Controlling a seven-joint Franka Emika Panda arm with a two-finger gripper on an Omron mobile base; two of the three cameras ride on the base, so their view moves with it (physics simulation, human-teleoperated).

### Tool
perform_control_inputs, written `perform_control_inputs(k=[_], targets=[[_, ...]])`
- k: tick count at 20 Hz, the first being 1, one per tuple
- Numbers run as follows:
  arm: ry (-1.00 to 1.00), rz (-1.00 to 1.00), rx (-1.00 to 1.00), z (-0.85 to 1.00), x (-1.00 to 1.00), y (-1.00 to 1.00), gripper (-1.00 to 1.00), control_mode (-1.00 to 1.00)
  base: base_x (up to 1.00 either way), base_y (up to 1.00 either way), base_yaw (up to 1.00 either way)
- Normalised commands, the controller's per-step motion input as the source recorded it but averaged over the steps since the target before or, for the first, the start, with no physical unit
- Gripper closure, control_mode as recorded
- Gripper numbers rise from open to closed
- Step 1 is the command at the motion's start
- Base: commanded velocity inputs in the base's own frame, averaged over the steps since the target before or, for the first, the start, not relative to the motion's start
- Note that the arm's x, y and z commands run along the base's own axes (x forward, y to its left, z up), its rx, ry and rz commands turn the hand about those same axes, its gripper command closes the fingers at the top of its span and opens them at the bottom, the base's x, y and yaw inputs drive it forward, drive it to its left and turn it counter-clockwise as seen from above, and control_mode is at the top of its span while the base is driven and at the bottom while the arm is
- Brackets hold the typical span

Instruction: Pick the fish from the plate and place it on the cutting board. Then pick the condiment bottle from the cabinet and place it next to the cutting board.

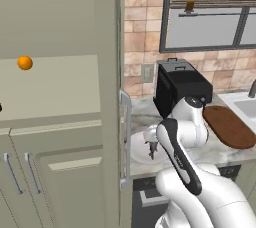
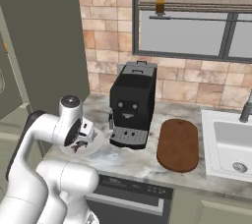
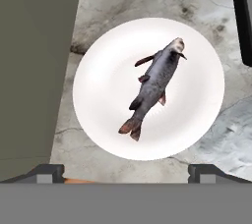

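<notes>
The two-finger gripper point(image 3: 126, 171) hangs over the plain white round plate point(image 3: 98, 61) with its jaws spread wide, holding nothing; its two dark fingertips point(image 3: 47, 173) stand at the bottom of the hand view, one on each side of the dish's near rim. The grey fish with reddish fins and tail point(image 3: 153, 86) lies flat near the middle of the plate, between the lines of the two fingers and apart from both, body slanted with the head toward the far right and the tail toward the gripper. In the right base view the gripper point(image 2: 81, 139) sits just above the plate point(image 2: 98, 142), which rests on the marbled grey countertop point(image 2: 128, 161) just beside the black coffee machine point(image 2: 132, 105). The dark brown wooden cutting board point(image 2: 178, 144) lies flat on the counter on the machine's other side, near the white sink point(image 2: 231, 144). In the left base view the pale sage-green cabinet point(image 1: 55, 97) stands left of the plate point(image 1: 136, 147), a small orange ball point(image 1: 24, 62) in its shelf recess.
</notes>
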Motion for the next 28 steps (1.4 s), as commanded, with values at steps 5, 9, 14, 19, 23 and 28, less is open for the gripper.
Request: perform_control_inputs(k=[5,9,14,19,23,28], targets=[[-0.07,-0.02,0.01,-0.25,0.04,0.00,-1.00,-1.00,0.00,0.00,0.00],[-0.06,-0.02,0.00,-0.41,0.01,0.00,-1.00,-1.00,0.00,0.00,0.00],[-0.05,-0.03,0.00,-0.57,0.00,0.00,-1.00,-1.00,0.00,0.00,0.00],[-0.03,-0.04,0.00,-0.70,0.00,0.00,-1.00,-1.00,0.00,0.00,0.00],[-0.02,-0.04,0.00,-0.71,0.00,-0.04,-1.00,-1.00,0.00,0.00,0.00],[-0.02,-0.04,0.00,-0.68,0.00,-0.10,-1.00,-1.00,0.00,0.00,0.00]])
